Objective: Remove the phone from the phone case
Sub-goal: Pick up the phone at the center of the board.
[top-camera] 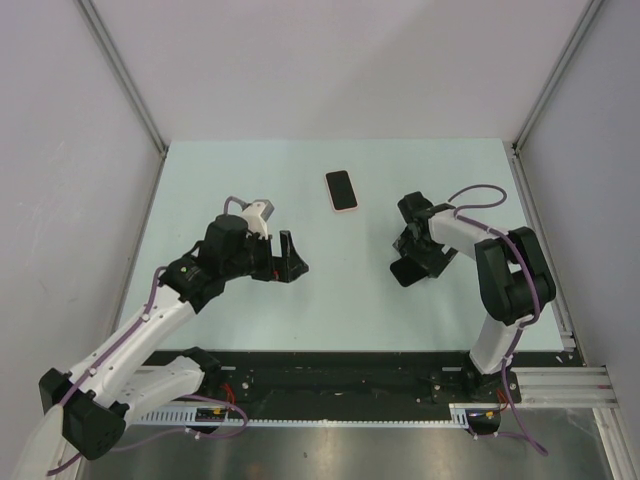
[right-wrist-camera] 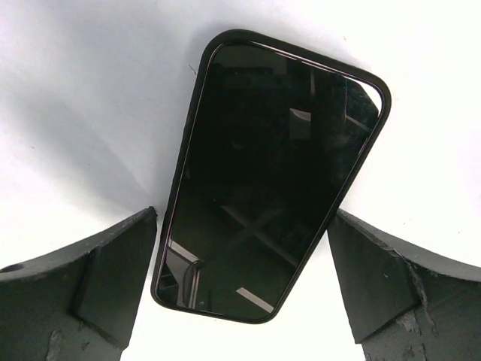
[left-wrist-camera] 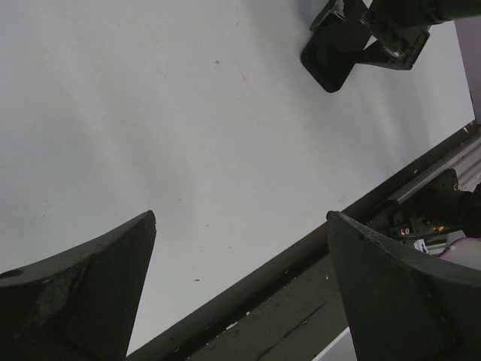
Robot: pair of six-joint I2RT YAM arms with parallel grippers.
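Left jaws: released and spread wide with nothing between them. The left wrist view shows only bare tabletop (left-wrist-camera: 188,113) and the dark rail (left-wrist-camera: 248,293) at its near edge in the gap.
Right jaws: released and spread wide, gripping nothing. They hang over a black slab (right-wrist-camera: 270,180) with a glossy face and a dark rim, lying flat in the gap. It cannot be told whether the slab touches the tips.
Phone (top-camera: 341,190): lies flat with its black screen up, farther toward the back wall than both sets of jaws. It sits between the two arms and apart from each.
Phone case (top-camera: 346,210): between the right jaws, showing as a dark rim round the glossy face.
Tabletop: pale mint green, matte and plain, with both arm bases on the black rail at the near edge.
Room: plain grey-white walls (top-camera: 330,70) on three sides, with slanting metal posts (top-camera: 120,70) at the back corners.
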